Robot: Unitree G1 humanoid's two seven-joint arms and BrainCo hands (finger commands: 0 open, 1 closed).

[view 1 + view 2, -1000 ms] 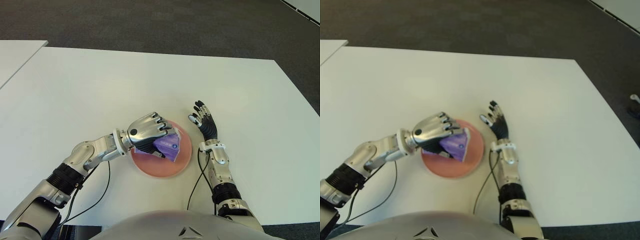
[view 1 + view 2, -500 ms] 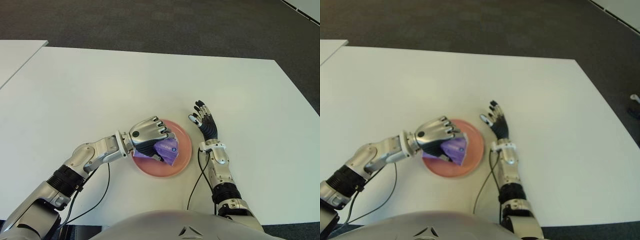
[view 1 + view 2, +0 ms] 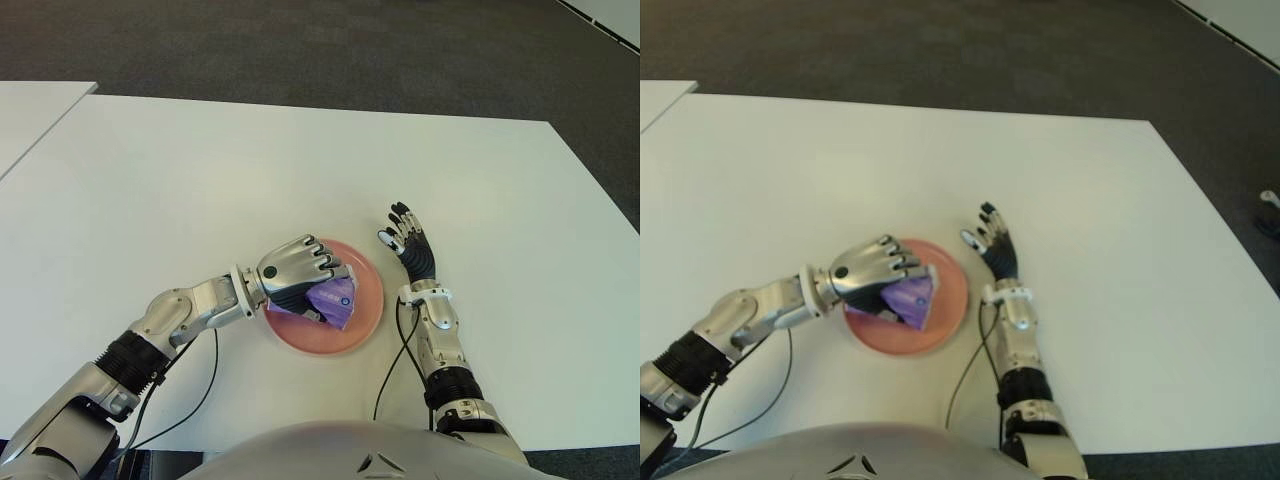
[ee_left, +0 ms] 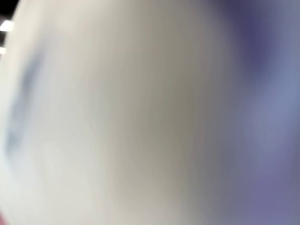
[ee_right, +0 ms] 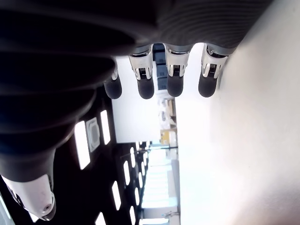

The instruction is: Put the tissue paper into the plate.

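A purple tissue packet [image 3: 333, 299] lies low inside the pink plate [image 3: 366, 315] near the table's front middle. My left hand [image 3: 298, 274] is over the plate's left half with its fingers curled around the packet. The left wrist view is filled by a close pale and purple surface of the tissue packet [image 4: 262, 117]. My right hand [image 3: 408, 244] shows just right of the plate with its fingers spread and nothing in it. In the right wrist view the straight fingertips [image 5: 176, 84] hold nothing.
The white table [image 3: 250, 170] stretches wide to the back and to both sides of the plate. A second white table [image 3: 30, 110] stands at the far left. Black cables [image 3: 395, 370] trail from both wrists toward the front edge. Dark carpet lies beyond.
My left hand has lowered the packet from a tilted hold above the plate down into it. The right hand has stayed still.
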